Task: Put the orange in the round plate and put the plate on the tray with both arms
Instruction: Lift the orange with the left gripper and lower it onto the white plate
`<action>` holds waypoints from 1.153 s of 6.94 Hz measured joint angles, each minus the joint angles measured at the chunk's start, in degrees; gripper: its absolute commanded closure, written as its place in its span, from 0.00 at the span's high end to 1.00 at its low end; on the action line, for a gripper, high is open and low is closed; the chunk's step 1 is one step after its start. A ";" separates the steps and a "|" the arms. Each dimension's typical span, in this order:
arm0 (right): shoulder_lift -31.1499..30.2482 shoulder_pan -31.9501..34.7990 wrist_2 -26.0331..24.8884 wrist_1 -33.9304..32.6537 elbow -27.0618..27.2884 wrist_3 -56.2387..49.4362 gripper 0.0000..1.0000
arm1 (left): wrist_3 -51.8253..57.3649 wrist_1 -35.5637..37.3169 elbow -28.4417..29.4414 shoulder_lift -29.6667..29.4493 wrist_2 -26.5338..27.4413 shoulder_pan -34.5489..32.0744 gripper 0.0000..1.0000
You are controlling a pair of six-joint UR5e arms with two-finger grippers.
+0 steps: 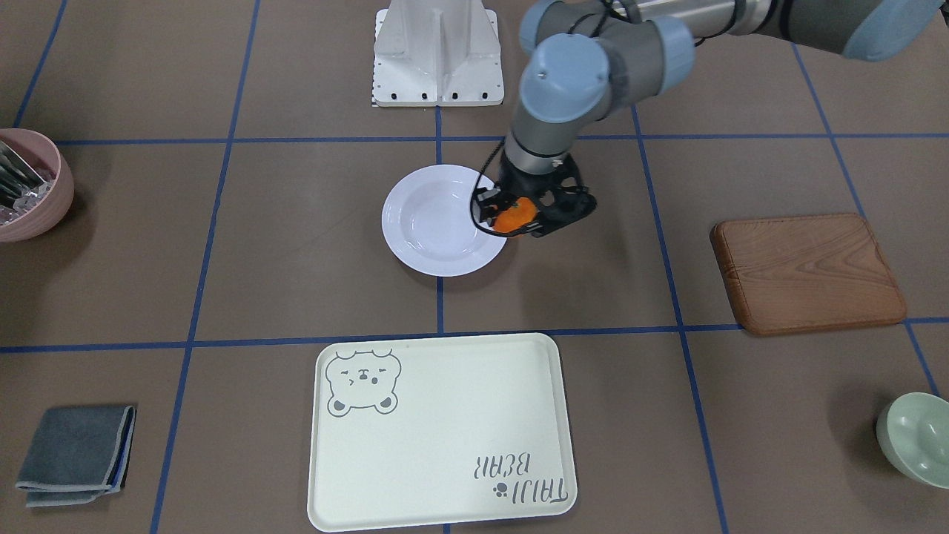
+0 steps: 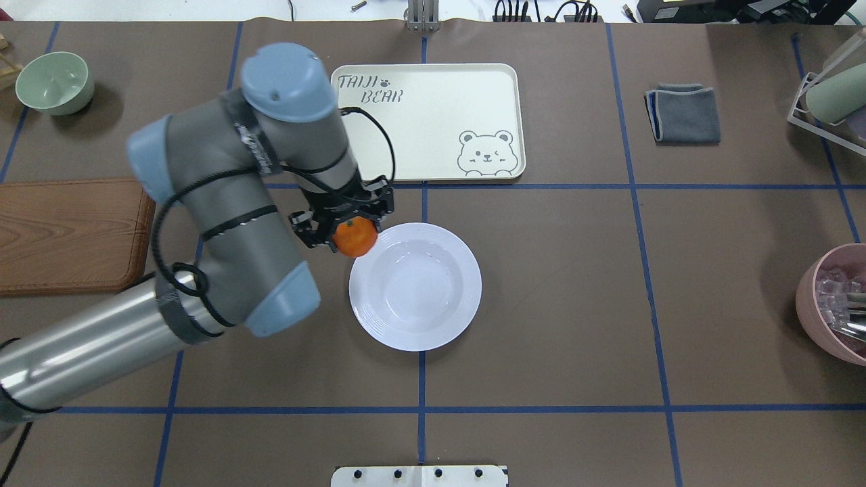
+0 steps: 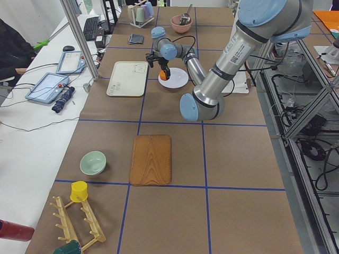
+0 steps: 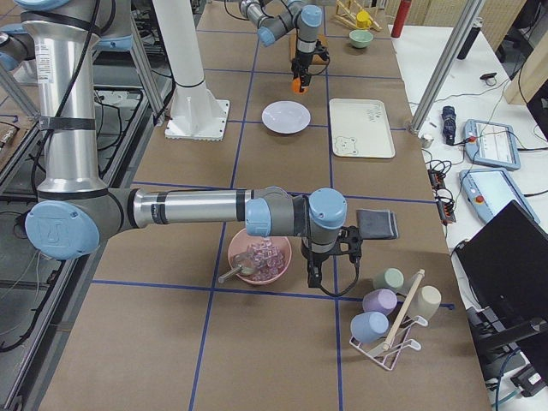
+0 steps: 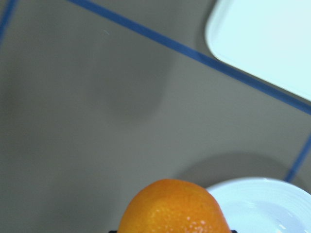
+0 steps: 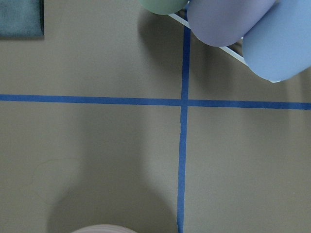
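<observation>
My left gripper point(image 2: 348, 230) is shut on the orange point(image 2: 355, 238), a small bright fruit held well above the table. It hangs over the far-left rim of the round white plate point(image 2: 415, 286), not over the sunken centre. In the left wrist view the orange point(image 5: 172, 208) fills the bottom edge, with the plate point(image 5: 262, 204) to its right and a corner of the tray point(image 5: 267, 39) at the top right. The cream bear tray point(image 2: 433, 122) lies bare beyond the plate. My right gripper point(image 4: 332, 265) shows only in the exterior right view, beside a pink bowl; it is open.
A wooden board point(image 2: 67, 233) and a green bowl point(image 2: 54, 82) lie at the left. At the right are a folded grey cloth point(image 2: 683, 113), a pink bowl point(image 2: 832, 304) of clear pieces and a cup rack point(image 4: 390, 312). The robot's white base point(image 1: 437, 55) stands on the near side of the plate.
</observation>
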 measured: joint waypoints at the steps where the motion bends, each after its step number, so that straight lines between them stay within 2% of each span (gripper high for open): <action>1: 0.03 -0.06 0.38 -0.01 0.08 0.06 1.00 | -2.13 -1.46 4.70 -3.35 1.53 2.07 0.00; 3: 0.14 -0.12 0.59 0.03 0.23 0.16 1.00 | -3.96 -4.87 9.39 -4.43 3.92 4.65 0.00; 4: 0.29 -0.16 0.70 0.03 0.33 0.22 1.00 | -4.06 -5.61 10.00 -4.14 5.02 5.41 0.05; 5: 0.37 -0.20 1.13 -0.01 0.48 0.25 1.00 | -4.01 -5.93 10.19 -3.99 5.46 5.90 0.97; 8: 0.71 -0.60 2.44 0.00 1.21 0.33 1.00 | -3.58 -6.06 9.67 -3.30 6.03 7.61 0.98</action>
